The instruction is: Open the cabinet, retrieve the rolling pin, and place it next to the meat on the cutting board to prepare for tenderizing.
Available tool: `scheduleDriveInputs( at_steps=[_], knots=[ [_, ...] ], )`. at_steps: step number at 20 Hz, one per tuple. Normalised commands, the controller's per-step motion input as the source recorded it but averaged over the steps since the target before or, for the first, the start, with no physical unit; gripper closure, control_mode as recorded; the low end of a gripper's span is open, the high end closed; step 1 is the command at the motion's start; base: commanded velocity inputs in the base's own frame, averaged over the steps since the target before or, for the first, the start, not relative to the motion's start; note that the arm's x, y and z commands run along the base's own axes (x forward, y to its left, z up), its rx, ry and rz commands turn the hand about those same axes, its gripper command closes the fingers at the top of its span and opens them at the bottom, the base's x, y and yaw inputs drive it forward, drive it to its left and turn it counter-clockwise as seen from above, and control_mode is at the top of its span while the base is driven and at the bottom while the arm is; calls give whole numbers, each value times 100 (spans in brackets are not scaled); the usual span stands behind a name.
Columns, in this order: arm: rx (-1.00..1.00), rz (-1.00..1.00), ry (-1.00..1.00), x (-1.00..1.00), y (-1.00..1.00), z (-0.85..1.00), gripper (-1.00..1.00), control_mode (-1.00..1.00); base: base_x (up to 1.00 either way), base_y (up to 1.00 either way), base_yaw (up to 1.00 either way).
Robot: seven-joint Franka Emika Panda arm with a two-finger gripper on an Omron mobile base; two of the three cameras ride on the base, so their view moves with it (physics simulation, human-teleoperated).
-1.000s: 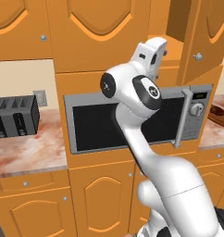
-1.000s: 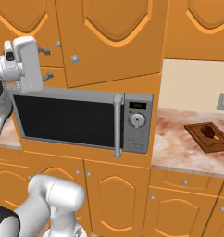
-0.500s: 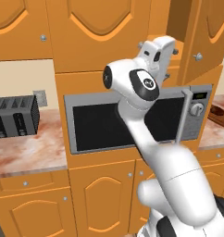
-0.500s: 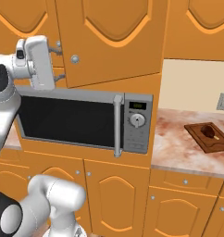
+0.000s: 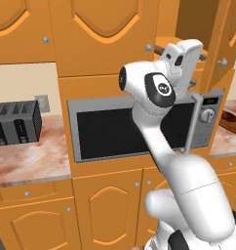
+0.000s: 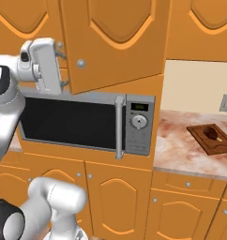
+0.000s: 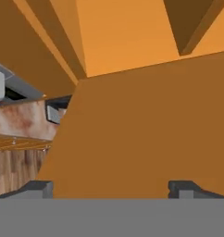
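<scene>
The tool (image 7: 111,187) stands with its jaws spread wide and nothing between them, raised to the height of the cabinet (image 6: 113,40) just above the microwave (image 6: 82,123). In the right base view one cabinet door is swung out toward the robot, its round knob (image 6: 80,63) just beside the tool; in the hand view a broad orange surface lies close ahead of both fingertips (image 7: 37,187). A dark slim bar (image 5: 161,50) pokes out just beside the tool in the left base view; it may be the rolling pin, but I cannot tell for sure. Judged by its kind, the pin should be rigid, fairly light, smooth and prone to roll, so a hold across the thick middle, jaws square to its length, looks safest; a grip on a handle stub would likely let it swing. Far off to the tool's right and well below it, the cutting board (image 6: 225,147) lies on the table (image 6: 178,147) with the meat (image 6: 209,131) on it.
</scene>
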Motion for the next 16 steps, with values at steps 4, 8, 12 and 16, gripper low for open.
scheduleDriveInputs(
  at_steps=[4, 8, 12, 16],
  knots=[
    [2, -12, -1, -97, -57, 0, -100, -100, 0, 0, 0],
    [9, -4, 0, -43, -89, 0, -100, -100, 0, 0, 0],
    [14, 0, 0, -19, -100, -3, -100, -100, 0, 0, 0],
    [14, 0, 0, -18, -100, -6, -100, -100, 0, 0, 0]
  ],
)
